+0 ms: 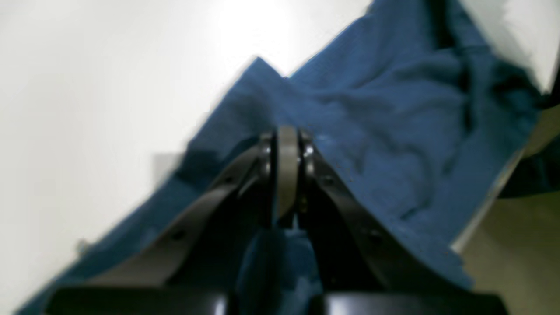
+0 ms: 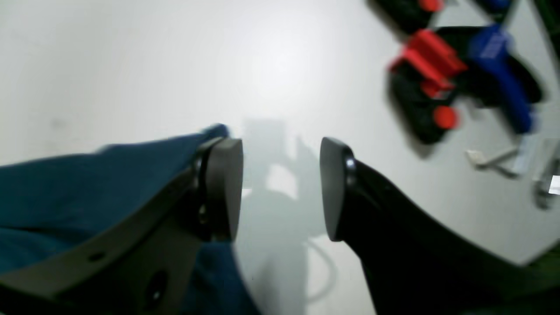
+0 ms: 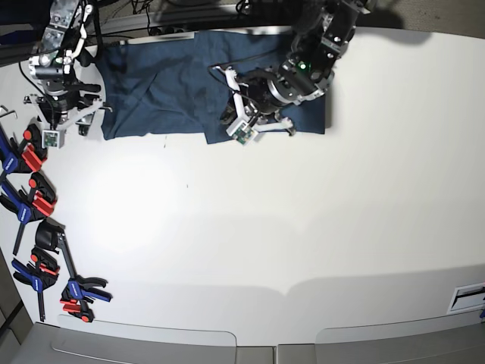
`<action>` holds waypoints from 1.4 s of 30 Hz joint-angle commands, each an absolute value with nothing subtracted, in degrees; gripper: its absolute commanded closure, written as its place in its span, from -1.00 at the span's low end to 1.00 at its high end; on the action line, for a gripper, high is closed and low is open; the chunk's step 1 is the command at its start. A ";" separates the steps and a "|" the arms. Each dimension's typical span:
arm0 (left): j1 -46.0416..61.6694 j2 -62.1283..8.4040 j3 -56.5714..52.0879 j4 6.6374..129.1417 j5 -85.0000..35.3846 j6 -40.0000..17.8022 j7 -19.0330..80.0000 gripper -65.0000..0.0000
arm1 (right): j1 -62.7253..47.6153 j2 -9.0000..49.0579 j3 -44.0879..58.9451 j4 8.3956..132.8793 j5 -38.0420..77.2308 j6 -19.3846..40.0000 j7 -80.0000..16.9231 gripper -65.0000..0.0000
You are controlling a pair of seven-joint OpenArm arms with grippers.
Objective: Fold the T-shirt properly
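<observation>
white table (image 3: 250, 227) | T-shirt (image 3: 167, 83) far edge | clamps (image 3: 34, 205) beside it

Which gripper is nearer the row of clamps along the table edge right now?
Right. The right gripper hangs open at the T-shirt's end, just above the clamps. The left gripper is shut well above the shirt, far across the table.

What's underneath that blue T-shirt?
The T-shirt lies spread on a white table, which shows bare all around it. Whether anything else lies beneath cannot be seen: the cloth covers it, and one arm hangs over its right part.
</observation>
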State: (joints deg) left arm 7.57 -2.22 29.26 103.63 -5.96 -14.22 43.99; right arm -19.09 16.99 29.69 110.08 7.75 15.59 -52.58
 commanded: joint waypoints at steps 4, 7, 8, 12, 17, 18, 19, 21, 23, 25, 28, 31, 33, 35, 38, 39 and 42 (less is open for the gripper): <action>7.01 -4.56 29.26 108.60 -5.89 -14.63 42.65 1.00 | -18.92 19.03 30.89 110.56 7.07 15.59 -51.70 0.17; 7.16 -6.26 29.26 109.12 -5.85 -14.63 42.63 0.82 | -18.92 20.36 33.32 108.16 11.16 15.64 -51.88 -0.13; 7.27 -6.94 29.26 109.12 -5.85 -14.63 42.61 0.70 | -18.90 20.88 34.33 107.04 12.97 15.68 -51.83 -0.21; 7.62 -9.32 29.26 109.12 -5.82 -14.61 42.37 0.42 | -18.90 23.49 38.92 101.49 22.35 18.17 -52.84 -0.27; 7.60 -10.04 29.23 109.12 -5.43 -14.59 41.85 0.41 | -18.90 26.48 43.11 93.12 43.11 27.70 -60.69 -0.27; 7.60 -10.07 29.23 109.12 -5.43 -14.59 41.45 0.41 | -18.90 26.79 43.29 91.09 46.44 29.43 -62.06 -0.27; 7.60 -10.07 29.23 109.12 -5.41 -14.59 41.06 0.41 | -18.90 27.03 43.27 88.95 49.12 31.00 -63.35 -0.27; 7.57 -10.07 29.23 109.12 -5.41 -14.57 40.60 0.41 | -18.87 27.31 43.05 84.20 53.95 33.80 -65.63 -0.27; 7.57 -10.07 29.23 109.12 -5.41 -14.59 40.45 0.41 | -18.72 27.31 43.07 79.68 58.00 35.99 -67.48 -0.27; 7.57 -10.07 29.23 109.12 -5.43 -14.59 40.45 0.41 | -18.72 27.29 43.07 76.01 61.41 37.58 -68.82 -0.27; 7.57 -10.07 29.23 109.12 -5.43 -14.57 40.45 0.41 | -18.72 27.24 43.05 72.62 65.25 39.33 -71.02 -0.27; 7.57 -10.07 29.23 109.12 -5.43 -14.59 40.42 0.41 | -18.72 27.24 43.05 72.16 66.70 39.48 -72.90 -0.26; 7.57 -10.07 29.23 109.12 -5.43 -14.59 40.45 0.41 | -18.72 27.27 43.05 72.16 66.67 39.48 -72.88 -0.26; 7.57 -10.07 29.23 109.12 -5.43 -14.57 40.45 0.41 | -18.28 27.14 43.05 72.16 66.65 39.46 -72.90 -0.26; 7.57 -10.07 29.23 109.12 -5.43 -14.57 40.45 0.41 | -16.95 26.89 43.05 72.16 66.63 39.46 -72.93 -0.26; 7.57 -10.07 29.23 109.12 -5.41 -14.57 40.45 0.41 | -16.38 26.76 43.05 72.16 66.65 39.44 -72.93 -0.26; 7.57 -10.07 29.23 109.12 -5.41 -14.57 40.47 0.41 | -14.22 26.06 43.05 72.14 66.63 39.44 -73.52 -0.26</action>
